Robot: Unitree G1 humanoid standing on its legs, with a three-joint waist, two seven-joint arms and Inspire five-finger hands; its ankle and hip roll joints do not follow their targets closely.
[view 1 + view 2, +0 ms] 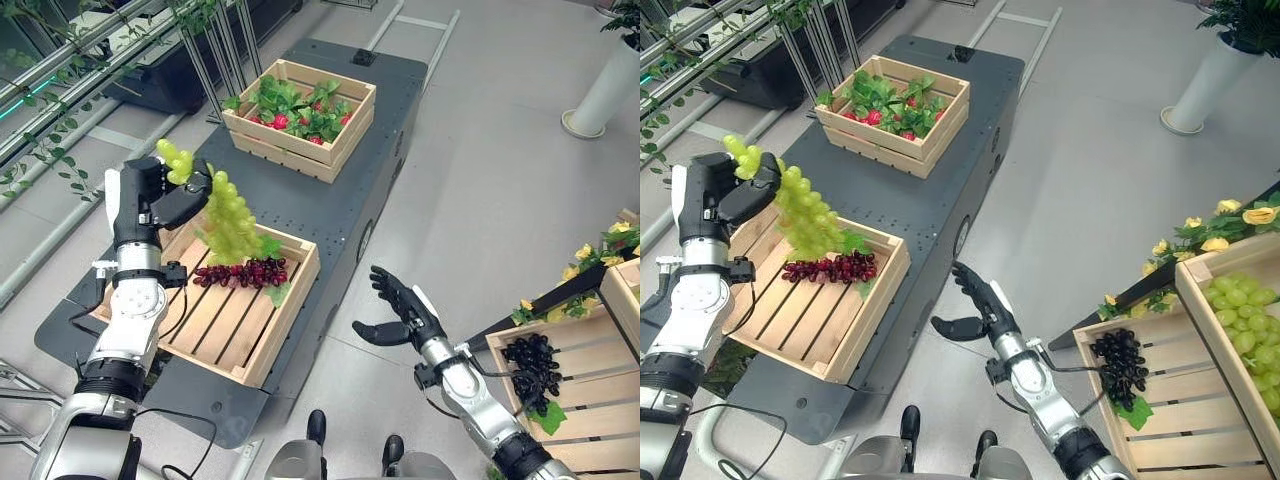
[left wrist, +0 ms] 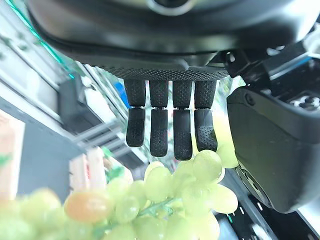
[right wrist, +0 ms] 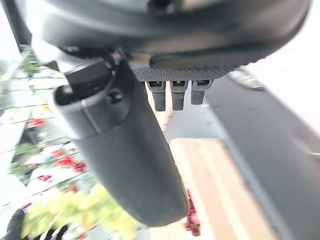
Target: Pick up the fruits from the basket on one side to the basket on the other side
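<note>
Your left hand point(image 1: 165, 195) has its fingers point(image 2: 160, 132) and thumb curled round the top of the green grape bunch point(image 1: 228, 222), which hangs below the fingers, lifted clear above the near wooden crate point(image 1: 240, 345). Under the bunch's tip, dark red grapes point(image 1: 240, 273) lie on the crate's slats. Your right hand point(image 1: 400, 312) hovers over the floor with fingers spread and holding nothing, well apart from the black grapes point(image 1: 530, 368) in the right-side crate point(image 1: 600, 400).

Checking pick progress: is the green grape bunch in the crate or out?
Out: left hand holds the green grape bunch hanging above the crate, red grapes below.
</note>
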